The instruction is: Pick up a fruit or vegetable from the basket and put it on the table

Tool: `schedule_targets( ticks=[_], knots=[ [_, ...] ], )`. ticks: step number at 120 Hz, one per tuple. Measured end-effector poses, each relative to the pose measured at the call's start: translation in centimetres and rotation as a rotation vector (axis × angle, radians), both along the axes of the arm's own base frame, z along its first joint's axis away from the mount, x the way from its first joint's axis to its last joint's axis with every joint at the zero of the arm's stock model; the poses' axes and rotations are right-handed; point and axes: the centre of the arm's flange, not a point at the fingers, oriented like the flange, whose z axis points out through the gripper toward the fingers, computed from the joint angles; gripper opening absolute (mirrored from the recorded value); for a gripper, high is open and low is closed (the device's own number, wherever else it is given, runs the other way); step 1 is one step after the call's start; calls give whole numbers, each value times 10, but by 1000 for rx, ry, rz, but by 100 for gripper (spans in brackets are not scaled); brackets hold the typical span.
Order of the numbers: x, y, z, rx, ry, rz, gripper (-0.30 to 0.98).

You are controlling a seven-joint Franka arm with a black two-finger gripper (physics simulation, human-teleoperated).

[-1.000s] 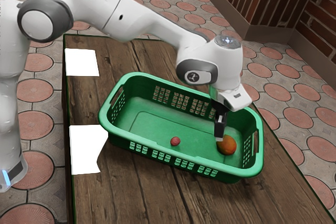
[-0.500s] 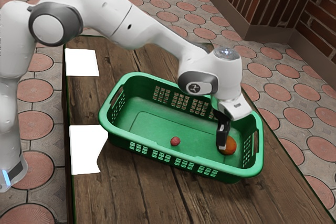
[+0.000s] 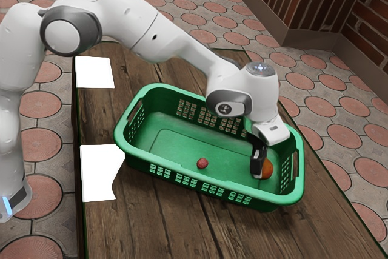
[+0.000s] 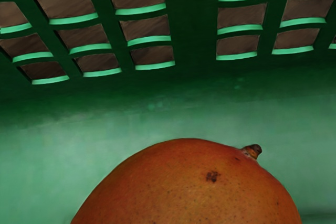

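Observation:
Down inside the green basket (image 3: 209,190), toward the exterior view's right end, my black gripper (image 3: 259,162) overlaps an orange-red mango (image 3: 267,169) and hides part of it. Whether it grips the fruit cannot be made out. In the wrist view the mango (image 4: 194,187) lies large at the lower edge, its short brown stem showing, close under my hand. A small reddish fruit (image 3: 202,163) rests on the basket floor, apart from the gripper, toward the exterior view's left.
The basket stands on a wooden table (image 3: 163,222), its raised rim and slotted walls around the gripper. Two white patches, one upper (image 3: 95,72) and one lower (image 3: 99,173), lie on the table at the exterior view's left.
My gripper has moved lower and slightly toward the exterior view's right, now covering more of the mango. Both fruits and the basket have stayed in place.

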Motion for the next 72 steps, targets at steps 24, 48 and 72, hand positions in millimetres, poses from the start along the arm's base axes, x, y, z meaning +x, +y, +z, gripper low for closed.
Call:
schedule_targets(
  ticks=[24,48,72],
  knots=[
    [2,2,-1,-1,-3,6,42],
    [-8,5,42,20,-35,23,40],
    [-40,46,134,90,-64,126,40]
  ],
)
